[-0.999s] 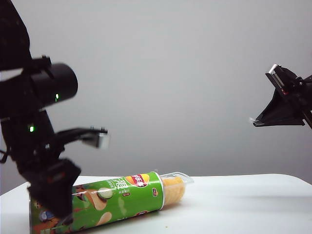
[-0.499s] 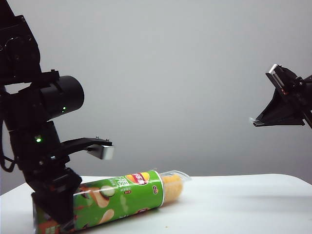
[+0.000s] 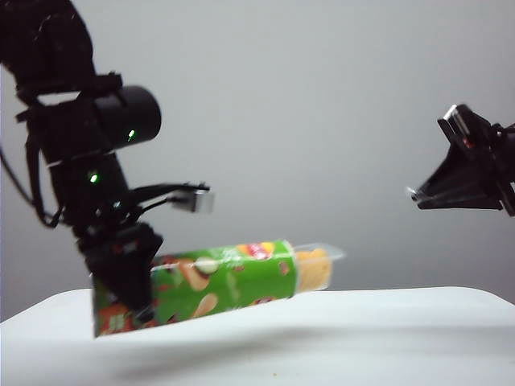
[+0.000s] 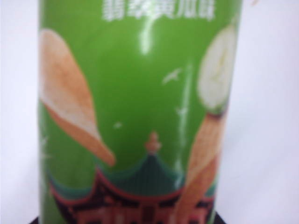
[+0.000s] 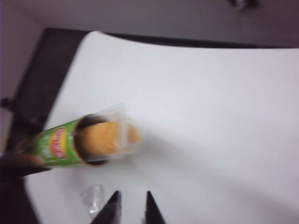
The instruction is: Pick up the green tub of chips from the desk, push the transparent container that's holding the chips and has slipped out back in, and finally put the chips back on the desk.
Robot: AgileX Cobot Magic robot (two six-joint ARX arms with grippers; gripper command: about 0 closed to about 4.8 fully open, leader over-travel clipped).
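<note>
Exterior view shows the left end effector (image 3: 129,293) clamped on the green tub of chips (image 3: 217,281), held tilted above the counter's (image 3: 338,338) left edge. Its transparent container (image 3: 318,265) with the chips (image 5: 103,137) sticks out, while the right end effector (image 5: 131,205) hangs well apart, fingers slightly parted, empty.

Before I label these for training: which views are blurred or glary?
Exterior view: left gripper and green tub of chips motion-smeared. Left wrist view: tub close-up soft, with glare streaks. Right wrist view: transparent container hazy; right gripper tips sharper.
</note>
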